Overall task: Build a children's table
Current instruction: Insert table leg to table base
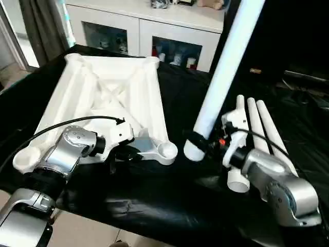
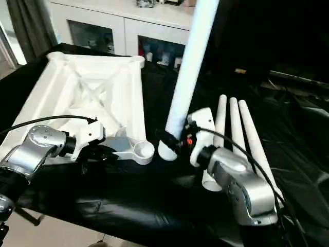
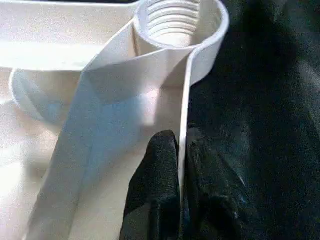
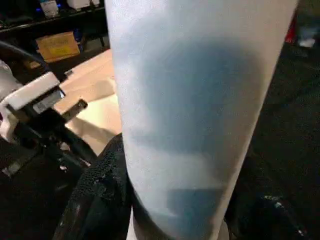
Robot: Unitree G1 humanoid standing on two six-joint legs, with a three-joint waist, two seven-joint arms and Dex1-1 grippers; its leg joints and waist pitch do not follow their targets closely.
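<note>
The large white plastic rectangular tabletop [image 1: 110,98] lies upside down, ribbed underside up, on my black-draped work table [image 1: 169,190]. My left gripper [image 3: 181,165] pinches the thin white wall of its edge between both black fingers [image 3: 157,170], just short of the round threaded corner socket [image 1: 167,150]. My right gripper [image 1: 201,145] is clamped around the lower end of a long white tube leg [image 1: 226,72], which I hold tilted steeply, its bottom end just beside that socket but apart from it. Three more white tube legs [image 1: 259,128] lie side by side on the black cloth at my right. I can read no writing or label anywhere.
</note>
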